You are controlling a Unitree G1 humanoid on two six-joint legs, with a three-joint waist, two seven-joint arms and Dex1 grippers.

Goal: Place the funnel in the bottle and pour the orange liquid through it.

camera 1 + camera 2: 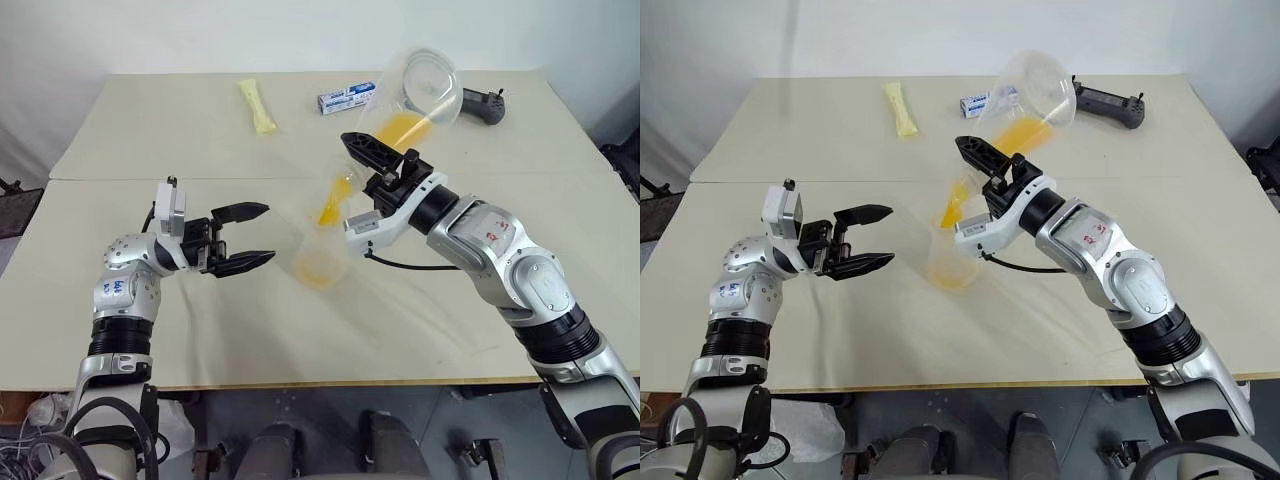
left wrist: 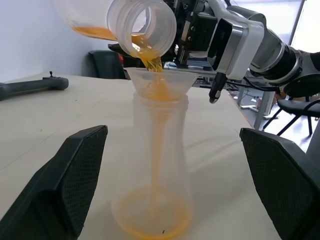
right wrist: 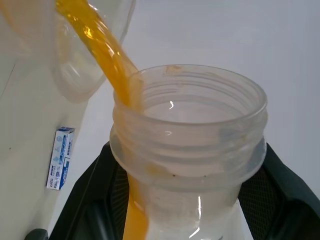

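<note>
left hand (image 1: 248, 236), nearest the viewer on the left: fingers spread wide and empty, pointing across toward the bottle (image 1: 320, 255) and stopping just short of it, no contact. in the left wrist view the two black fingers (image 2: 70, 187) frame the bottle from either side with clear space between.

the bottle stands upright on the counter (image 1: 150, 130) near its middle, a clear flask shape with a wide base and short neck. the funnel (image 2: 161, 80) sits in the neck, rim up, spout inside. a shallow pool of orange liquid (image 2: 152, 220) lies on the bottle's floor, and a thin stream runs down through the funnel and neck to it.

right hand (image 1: 385, 170), just beyond and above the bottle: fingers pressed onto a clear wide-mouthed jar (image 1: 415, 95), gripping it near the threaded neck, as the right wrist view shows with black fingers at both sides of the neck. the jar is tipped mouth-down toward the funnel, and orange liquid gathers at its lower wall and pours from the lip into the funnel's rim.

farther back on the counter: a pale yellow sachet (image 1: 258, 105) to the left, a small blue and white box (image 1: 345, 98) beside the jar, and a black handled device (image 1: 485, 105) to the right, all well apart from the bottle.
</note>
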